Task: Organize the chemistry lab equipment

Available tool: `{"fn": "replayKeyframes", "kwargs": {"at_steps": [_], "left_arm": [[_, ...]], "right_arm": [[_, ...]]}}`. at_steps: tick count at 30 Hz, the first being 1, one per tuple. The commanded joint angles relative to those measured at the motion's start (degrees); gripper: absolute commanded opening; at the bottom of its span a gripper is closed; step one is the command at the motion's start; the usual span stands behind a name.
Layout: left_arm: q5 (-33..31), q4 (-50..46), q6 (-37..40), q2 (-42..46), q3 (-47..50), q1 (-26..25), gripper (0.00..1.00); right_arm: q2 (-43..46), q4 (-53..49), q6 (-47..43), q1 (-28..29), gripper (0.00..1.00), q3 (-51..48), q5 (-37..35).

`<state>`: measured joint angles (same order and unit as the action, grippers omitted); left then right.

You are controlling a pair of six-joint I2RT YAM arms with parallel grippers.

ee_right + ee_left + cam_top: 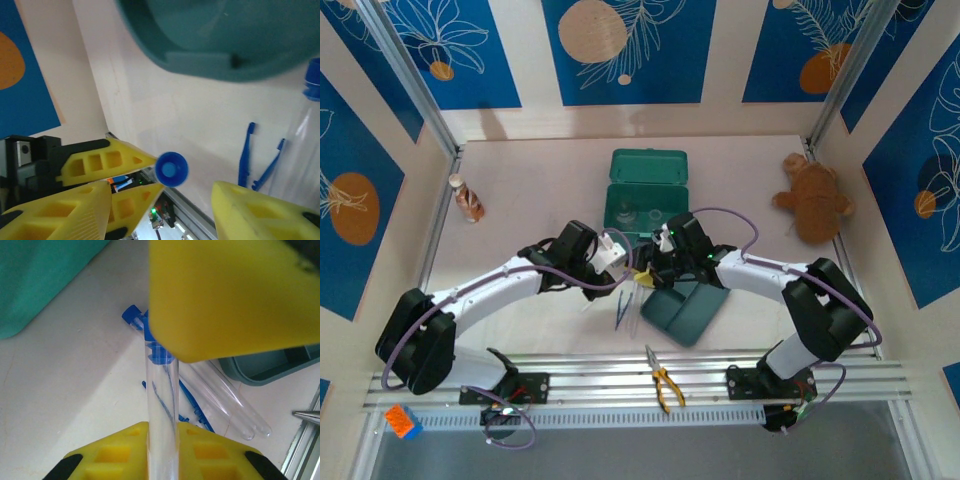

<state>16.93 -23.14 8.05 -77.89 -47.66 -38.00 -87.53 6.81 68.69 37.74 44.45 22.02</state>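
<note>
My left gripper [162, 427] is shut on a slender clear test tube [161, 400], gripping its glass body. The tube's blue cap [171, 169] points toward my right gripper [161, 192], which is open, its yellow fingers [250, 212] standing apart on either side of the cap. In the top view both grippers meet mid-table, left gripper [625, 262] and right gripper [653, 272]. Two more capped tubes [225, 400] lie on the table below. Small glass flasks [645, 215] sit in the open green case [648, 165].
A teal tray [685, 310] lies just right of the loose tubes [625, 310], with blue plastic tweezers [195, 410] among them. Yellow-handled pliers [663, 382] rest on the front rail. A brown plush toy [815, 200] sits far right, a small bottle [468, 197] far left.
</note>
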Motion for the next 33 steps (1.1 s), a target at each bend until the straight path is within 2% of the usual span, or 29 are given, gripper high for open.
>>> {"fn": "replayKeyframes", "kwargs": {"at_steps": [1, 12, 26, 33], "left_arm": [[2.4, -0.1, 0.8, 1.3, 0.5, 0.4, 0.18], [2.7, -0.1, 0.6, 1.7, 0.4, 0.4, 0.19], [1.7, 0.4, 0.1, 1.4, 0.2, 0.3, 0.22], [1.2, 0.2, 0.1, 1.4, -0.1, 0.3, 0.24]], "right_arm": [[-1.4, 2.8, 1.9, -0.3, 0.56, -0.4, 2.3], [-3.7, 6.8, 3.9, 0.1, 0.49, -0.7, 3.6], [-3.2, 5.2, 3.0, 0.7, 0.24, -1.4, 4.3], [-0.7, 1.3, 1.4, 0.8, 0.22, -2.2, 2.8]]}}
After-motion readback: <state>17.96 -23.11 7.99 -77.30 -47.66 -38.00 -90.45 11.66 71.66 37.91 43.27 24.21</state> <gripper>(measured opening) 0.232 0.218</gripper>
